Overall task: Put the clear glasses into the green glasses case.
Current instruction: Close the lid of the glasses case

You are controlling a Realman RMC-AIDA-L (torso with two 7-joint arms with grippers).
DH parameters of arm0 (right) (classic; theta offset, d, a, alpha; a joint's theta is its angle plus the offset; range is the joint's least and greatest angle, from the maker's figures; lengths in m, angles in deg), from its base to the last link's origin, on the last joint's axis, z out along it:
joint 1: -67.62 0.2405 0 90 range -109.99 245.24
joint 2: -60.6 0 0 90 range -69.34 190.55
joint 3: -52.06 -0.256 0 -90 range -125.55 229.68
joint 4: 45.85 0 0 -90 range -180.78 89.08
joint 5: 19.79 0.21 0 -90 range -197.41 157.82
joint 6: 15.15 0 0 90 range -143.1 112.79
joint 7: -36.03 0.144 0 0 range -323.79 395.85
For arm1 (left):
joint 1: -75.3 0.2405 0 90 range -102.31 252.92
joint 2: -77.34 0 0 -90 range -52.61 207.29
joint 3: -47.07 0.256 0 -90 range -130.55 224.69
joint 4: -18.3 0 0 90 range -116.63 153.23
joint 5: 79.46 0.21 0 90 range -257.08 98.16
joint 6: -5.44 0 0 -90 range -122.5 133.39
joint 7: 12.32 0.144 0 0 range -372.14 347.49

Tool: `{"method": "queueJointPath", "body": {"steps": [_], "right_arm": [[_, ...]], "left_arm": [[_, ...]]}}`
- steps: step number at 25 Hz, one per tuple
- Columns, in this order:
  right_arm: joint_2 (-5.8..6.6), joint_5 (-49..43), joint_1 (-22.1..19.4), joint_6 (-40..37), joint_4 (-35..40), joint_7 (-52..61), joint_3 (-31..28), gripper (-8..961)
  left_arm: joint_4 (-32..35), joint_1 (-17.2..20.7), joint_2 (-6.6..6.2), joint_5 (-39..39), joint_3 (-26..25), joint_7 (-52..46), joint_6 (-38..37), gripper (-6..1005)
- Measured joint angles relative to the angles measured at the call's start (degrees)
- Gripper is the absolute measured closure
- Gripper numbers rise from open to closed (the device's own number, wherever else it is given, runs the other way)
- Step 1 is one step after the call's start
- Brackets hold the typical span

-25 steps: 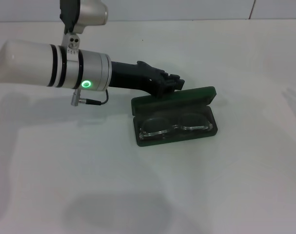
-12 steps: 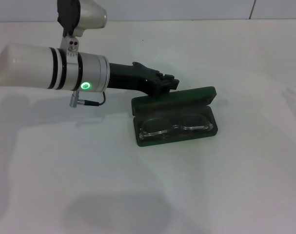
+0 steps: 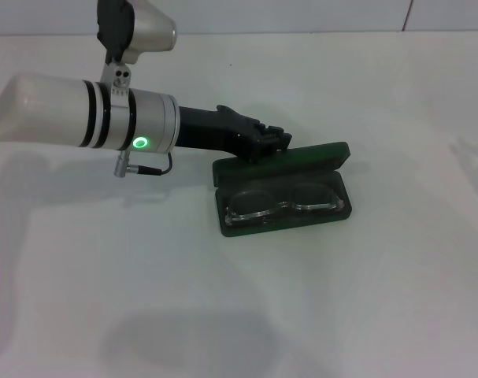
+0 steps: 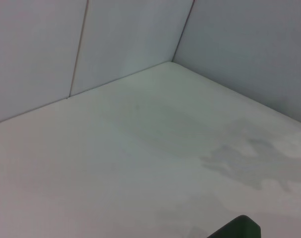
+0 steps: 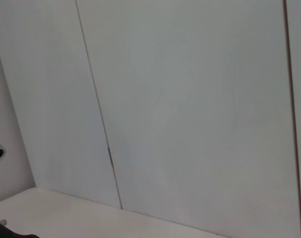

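Jaws of our left gripper sit at the raised lid's back edge; how far they are parted, we cannot tell.
The clear glasses lie inside the open green glasses case on the counter; we judge them light, slick and scratch-prone, the case stiff, best handled by its lid rim.

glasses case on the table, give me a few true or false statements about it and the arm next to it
1. The green glasses case lies open on the white table. True.
2. The clear glasses lie on the table beside the case. False: they lie inside the case's lower half.
3. The left pincer is at the back edge of the raised lid. True.
4. The right pincer holds the case down. False: no right pincer shows in any view.
5. The case is red. False: it is dark green.
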State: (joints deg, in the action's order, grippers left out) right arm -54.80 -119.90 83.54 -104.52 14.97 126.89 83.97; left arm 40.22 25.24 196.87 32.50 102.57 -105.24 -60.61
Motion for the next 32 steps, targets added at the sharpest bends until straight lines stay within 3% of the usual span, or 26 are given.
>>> {"method": "queueJointPath", "body": {"steps": [32], "right_arm": [[0.00, 0.7, -0.1, -0.1, -1.4, -0.9, -0.6, 842]], "left_arm": [[0.5, 0.3, 0.09, -2.2, 0.0, 1.2, -1.3, 844]]}}
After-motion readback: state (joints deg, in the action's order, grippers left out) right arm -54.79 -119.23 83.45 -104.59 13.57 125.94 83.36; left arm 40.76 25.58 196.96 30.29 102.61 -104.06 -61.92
